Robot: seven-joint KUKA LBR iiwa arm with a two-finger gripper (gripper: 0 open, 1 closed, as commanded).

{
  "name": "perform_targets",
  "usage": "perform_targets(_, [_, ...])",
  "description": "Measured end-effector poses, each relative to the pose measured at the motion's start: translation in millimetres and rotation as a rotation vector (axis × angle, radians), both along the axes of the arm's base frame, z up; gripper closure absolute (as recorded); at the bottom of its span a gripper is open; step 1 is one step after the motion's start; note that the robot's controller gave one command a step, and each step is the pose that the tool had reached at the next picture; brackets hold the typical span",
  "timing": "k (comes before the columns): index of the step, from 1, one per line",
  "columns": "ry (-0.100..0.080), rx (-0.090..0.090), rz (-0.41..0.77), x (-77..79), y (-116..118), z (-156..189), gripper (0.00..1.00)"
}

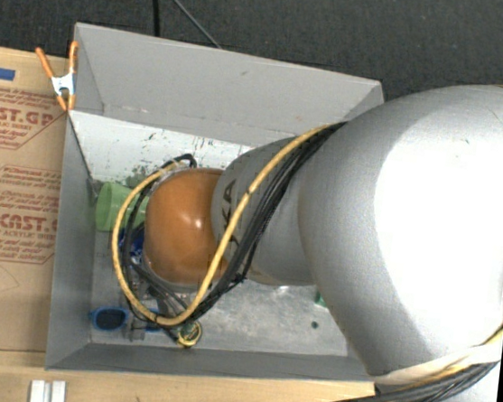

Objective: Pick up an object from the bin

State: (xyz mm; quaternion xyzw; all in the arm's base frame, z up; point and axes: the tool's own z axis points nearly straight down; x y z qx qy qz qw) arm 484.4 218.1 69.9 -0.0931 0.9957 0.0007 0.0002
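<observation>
The arm reaches low into the bin (71, 264), its tool (153, 297) between a green thing (110, 207) by the left wall and a blue thing (108, 318) near the front corner. This looks like the grasping step. I cannot tell whether the tool is apart or together; the next move calls for closing on one thing and lifting clear.

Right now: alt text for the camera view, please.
A grey robot arm reaches from the right into a grey metal bin, its orange wrist cover over the bin's left side. A green thing lies left of it, a small blue thing in the lower-left corner.
</observation>
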Motion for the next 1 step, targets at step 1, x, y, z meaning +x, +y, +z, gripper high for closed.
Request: perform_targets(1, [-0.009, 0.003, 0.008, 14.7, 26.2, 140.3, 1.00])
